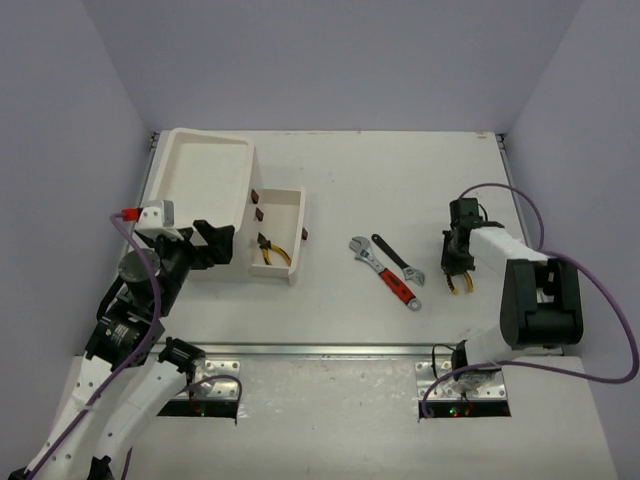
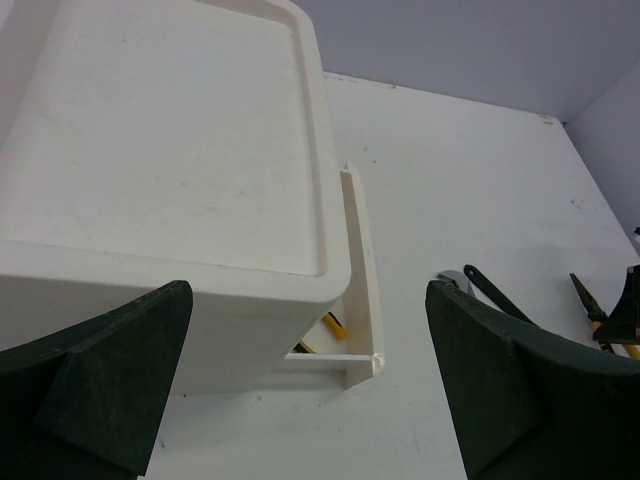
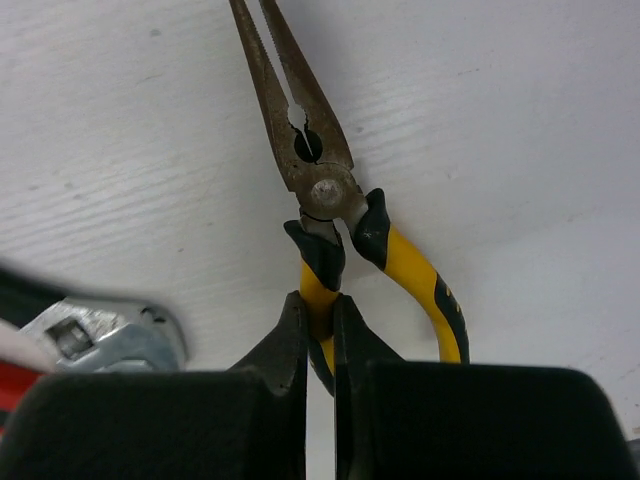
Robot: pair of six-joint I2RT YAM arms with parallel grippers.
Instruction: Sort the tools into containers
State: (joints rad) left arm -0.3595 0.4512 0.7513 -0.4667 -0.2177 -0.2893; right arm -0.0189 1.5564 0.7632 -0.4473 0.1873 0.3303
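My right gripper (image 3: pixel 320 322) is pinched almost shut on one handle only of the yellow-handled pliers (image 3: pixel 318 190); the other handle hangs free beside my fingers (image 3: pixel 290 350); the pliers are at the right of the table (image 1: pixel 400 180), well apart from the white box (image 1: pixel 205 165); I can't tell if they're off the surface. My left gripper (image 2: pixel 308 340) is spread wide with nothing in it, hovering at the box's near corner, just beside the open drawer (image 1: pixel 297 215).

Risks: a one-handle pinch lets the tool swivel in my pads, or the free handle splay, so it could slip on the carry; the likely path to the drawer crosses the red-handled wrench (image 1: pixel 390 278) and black wrench (image 1: pixel 396 257), so a low pass may snag them; my left arm is parked by the drawer and could be bumped; second pliers (image 1: pixel 270 252) already lie inside, so the long nose might catch on the drawer wall.

Views: only the right wrist shows the single-handle grip and a blurred silver wrench head close by; the top view shows just the two yellow handle ends sticking out from under the gripper, but gives the drawer, its contents and the whole layout; the left wrist shows the box's tray top close up and only a yellow sliver in the drawer.
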